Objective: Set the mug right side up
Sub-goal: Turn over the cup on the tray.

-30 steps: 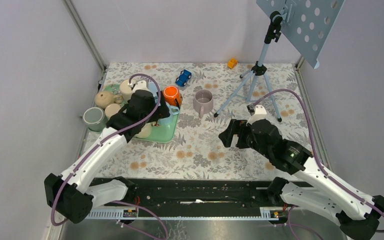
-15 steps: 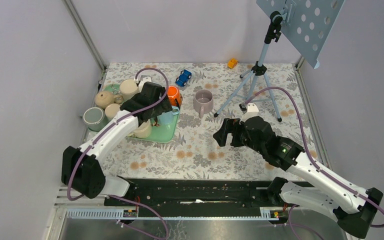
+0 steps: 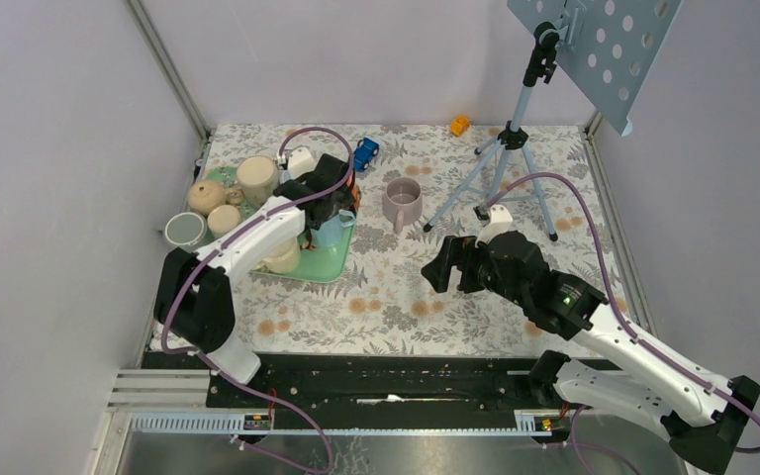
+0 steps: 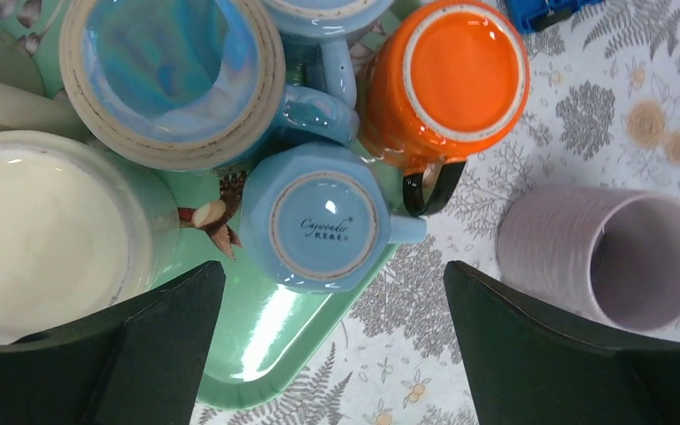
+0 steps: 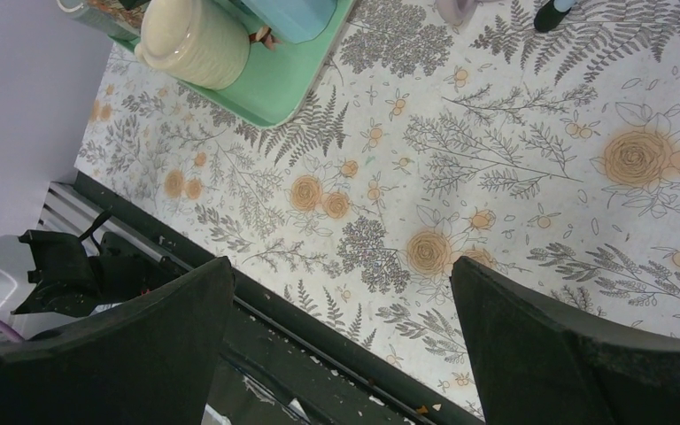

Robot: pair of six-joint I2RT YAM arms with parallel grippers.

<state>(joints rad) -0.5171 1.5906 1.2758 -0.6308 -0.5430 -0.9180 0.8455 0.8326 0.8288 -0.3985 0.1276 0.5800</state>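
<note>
While the left pincer (image 4: 329, 270) hangs wide apart, the upside-down pale-blue ceramic mug (image 4: 323, 217) sits centred between its fingers (image 4: 142, 354) — touching neither.

In the top view, the tray (image 3: 329, 263) lay left of centre on the table (image 3: 406, 297), crowded with mugs. An outlying mug (image 3: 185, 231) stood off its left edge; a lone cup (image 3: 402, 203) stood to its right, the tripod (image 3: 503, 158) further right, and a toy car (image 3: 363, 153) behind. In the left wrist view, an inverted mug (image 4: 323, 228) sat on the tray at frame centre, with a second inverted mug (image 4: 456, 80) just beside it, upper right.
</note>
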